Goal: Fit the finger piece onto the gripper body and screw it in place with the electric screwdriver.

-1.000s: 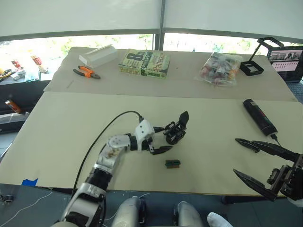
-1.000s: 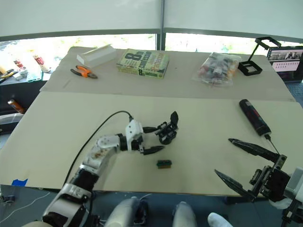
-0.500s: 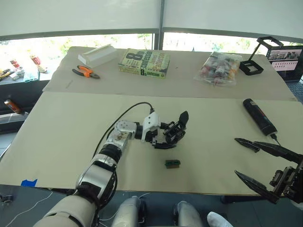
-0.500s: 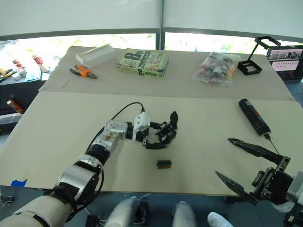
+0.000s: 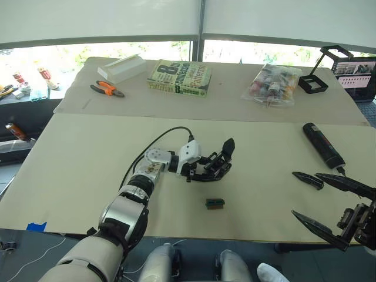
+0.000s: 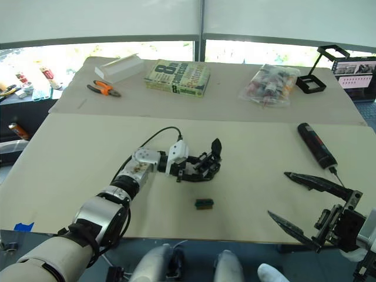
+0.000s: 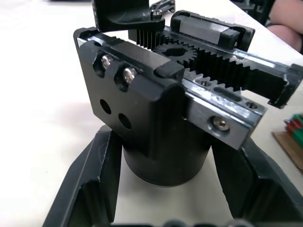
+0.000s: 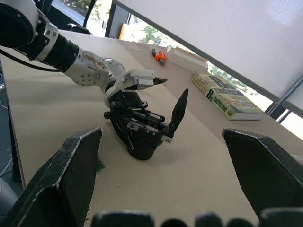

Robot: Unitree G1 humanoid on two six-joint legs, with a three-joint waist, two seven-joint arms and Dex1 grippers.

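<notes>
Left fingers (image 7: 90,189) straddle the gripper body (image 5: 216,165); right fingers (image 5: 329,230) spread beside the electric screwdriver (image 5: 322,144).

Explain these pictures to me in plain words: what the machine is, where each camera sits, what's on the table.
This is a humanoid robot with two arms, each ending in two black fingers. Two pictures come from cameras in its head, looking down over a table; two come from cameras on its wrists.

The left gripper has its fingers on either side of the gripper body, a black geared block that stands on the table. The right gripper hangs open near the table's edge, holding nothing.

Also on the table: the electric screwdriver, a small green block, a book, orange-handled pliers and a bag of small parts.
</notes>
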